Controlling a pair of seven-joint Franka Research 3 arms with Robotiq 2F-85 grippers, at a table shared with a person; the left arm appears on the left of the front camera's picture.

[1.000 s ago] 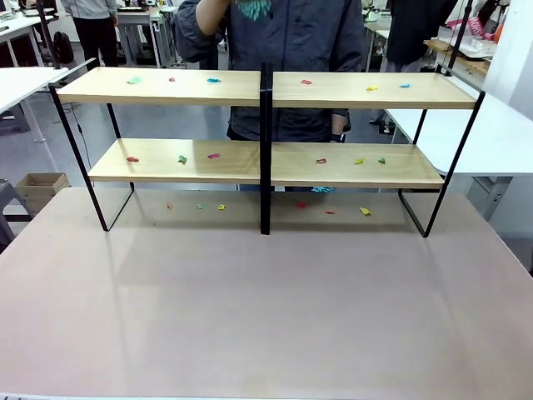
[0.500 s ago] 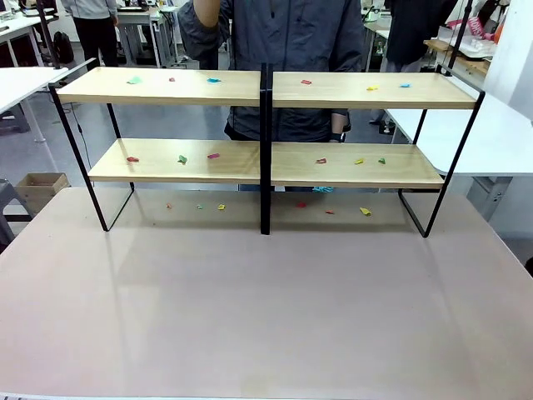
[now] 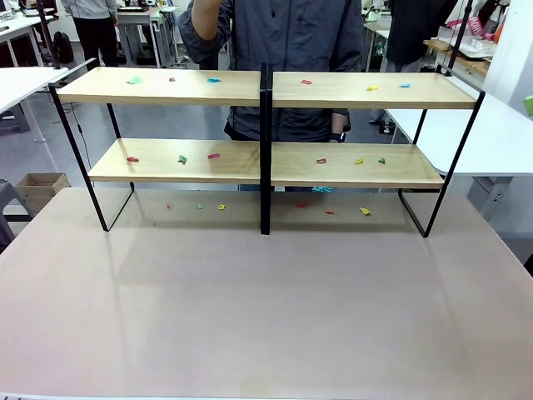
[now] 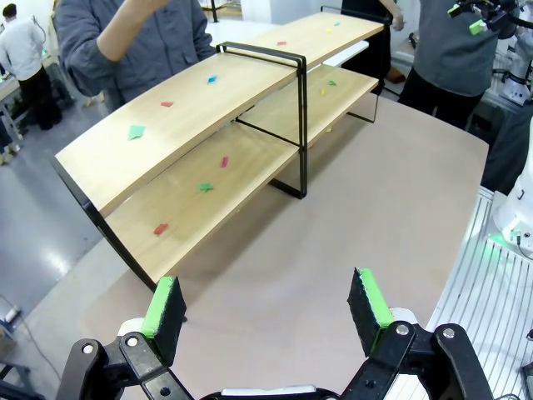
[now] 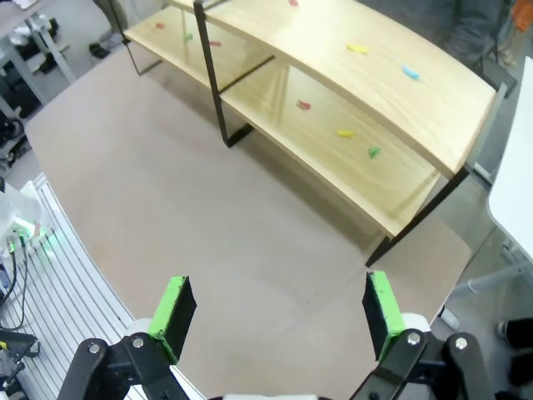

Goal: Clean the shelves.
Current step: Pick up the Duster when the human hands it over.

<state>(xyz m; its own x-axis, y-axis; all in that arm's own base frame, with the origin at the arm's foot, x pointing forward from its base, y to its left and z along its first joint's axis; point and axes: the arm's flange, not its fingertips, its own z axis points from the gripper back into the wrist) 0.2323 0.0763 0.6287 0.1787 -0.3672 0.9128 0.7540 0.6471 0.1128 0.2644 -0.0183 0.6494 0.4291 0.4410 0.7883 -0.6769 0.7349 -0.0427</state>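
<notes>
Shelves [image 3: 265, 158]: on the counter's [image 3: 250, 308] far side, coloured paper scraps [image 3: 182, 158] dotting both tiers | Left gripper [image 4: 266, 308]: jaws spread wide, empty, above the counter | Right gripper [image 5: 275, 312]: spread wide, empty | Person [image 3: 291, 42]: standing just behind the shelves

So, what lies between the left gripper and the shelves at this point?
Only bare tabletop. In the left wrist view the open left gripper hangs above it, and nothing sits on the stretch from there to the shelves.
</notes>
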